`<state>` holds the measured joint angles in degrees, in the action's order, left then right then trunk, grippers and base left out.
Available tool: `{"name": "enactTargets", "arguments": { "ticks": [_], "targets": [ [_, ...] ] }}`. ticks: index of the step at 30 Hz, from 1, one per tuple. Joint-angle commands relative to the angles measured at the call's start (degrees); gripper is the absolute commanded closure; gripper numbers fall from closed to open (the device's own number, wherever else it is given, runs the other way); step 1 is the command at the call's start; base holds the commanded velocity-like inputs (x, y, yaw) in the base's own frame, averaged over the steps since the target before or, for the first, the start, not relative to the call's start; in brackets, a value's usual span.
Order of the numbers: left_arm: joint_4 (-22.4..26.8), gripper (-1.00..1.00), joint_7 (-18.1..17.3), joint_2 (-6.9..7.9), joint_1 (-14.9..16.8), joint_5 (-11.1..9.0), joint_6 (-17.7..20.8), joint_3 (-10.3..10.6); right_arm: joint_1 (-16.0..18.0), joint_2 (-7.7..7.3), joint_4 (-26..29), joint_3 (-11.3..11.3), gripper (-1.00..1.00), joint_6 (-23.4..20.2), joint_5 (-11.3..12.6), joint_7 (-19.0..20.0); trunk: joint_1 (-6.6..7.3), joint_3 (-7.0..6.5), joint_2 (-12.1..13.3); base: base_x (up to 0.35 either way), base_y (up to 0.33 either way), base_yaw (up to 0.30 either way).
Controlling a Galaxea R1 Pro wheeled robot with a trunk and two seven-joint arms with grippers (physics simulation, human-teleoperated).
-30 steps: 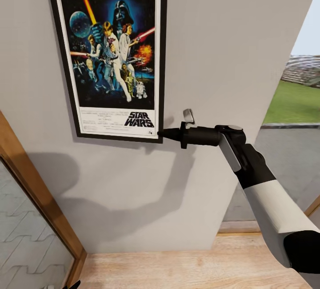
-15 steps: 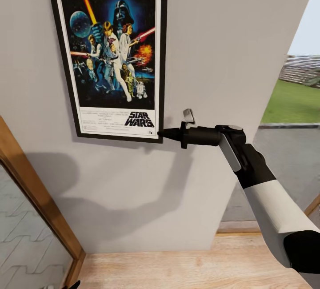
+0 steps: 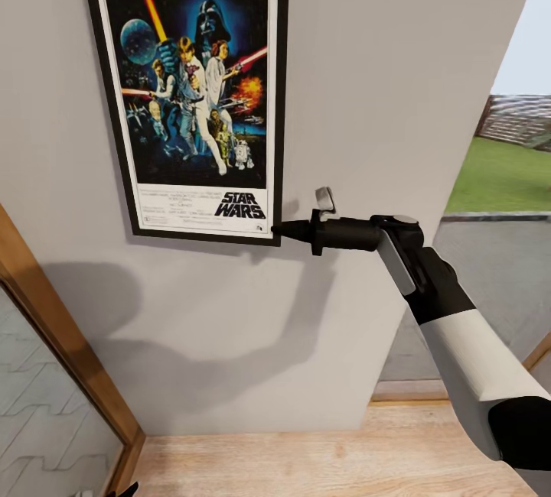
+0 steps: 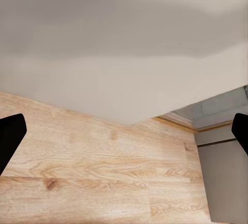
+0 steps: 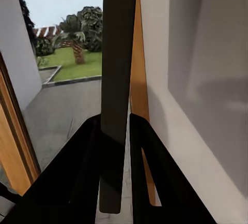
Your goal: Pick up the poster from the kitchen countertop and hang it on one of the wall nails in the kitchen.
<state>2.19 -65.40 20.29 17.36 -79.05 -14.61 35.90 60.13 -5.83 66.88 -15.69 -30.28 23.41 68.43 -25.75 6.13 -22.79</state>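
Black-framed, one Star Wars poster (image 3: 191, 92) hangs against the wall (image 3: 398, 61); the right gripper (image 3: 280, 230) pinches its lower corner, left gripper (image 4: 124, 131) spread empty.

Right arm (image 3: 467, 359): white shell, black joints; black tapered tool (image 3: 285, 230), small grey tab.

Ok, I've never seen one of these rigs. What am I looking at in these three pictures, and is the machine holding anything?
These are simulator renders from a two-armed wheeled robot. The big picture comes from its head camera: the poster sits against a grey wall, and the right arm's tool meets its lower right corner. The other two come from cameras near each arm's tool. The right wrist view shows two black fingers closed on the poster's dark frame edge, seen edge-on, with a garden outside. The left wrist view shows its tool spread wide, holding nothing, over a wooden floor.
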Motion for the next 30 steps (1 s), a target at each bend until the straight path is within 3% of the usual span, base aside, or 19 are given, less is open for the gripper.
{"name": "enactTargets", "arguments": {
  "ticks": [1, 30],
  "targets": [
    [0.0, -1.0, -0.1, 0.02, 0.0, -0.4, -0.3, 0.5, 0.1, -0.06, 0.0, -0.1, 1.0, -0.6, 0.6, 0.0, -0.04, 0.13, -0.1, 0.0, -0.009, 0.0],
    [0.0, -1.0, -0.1, -0.24, -0.1, -0.5, -0.4, 0.4, -0.3, 0.03, 0.0, 0.1, 1.0, -0.3, 0.5, -0.3, -0.04, 0.13, -0.1, 0.0, -0.001, 0.0]
  ]
}}
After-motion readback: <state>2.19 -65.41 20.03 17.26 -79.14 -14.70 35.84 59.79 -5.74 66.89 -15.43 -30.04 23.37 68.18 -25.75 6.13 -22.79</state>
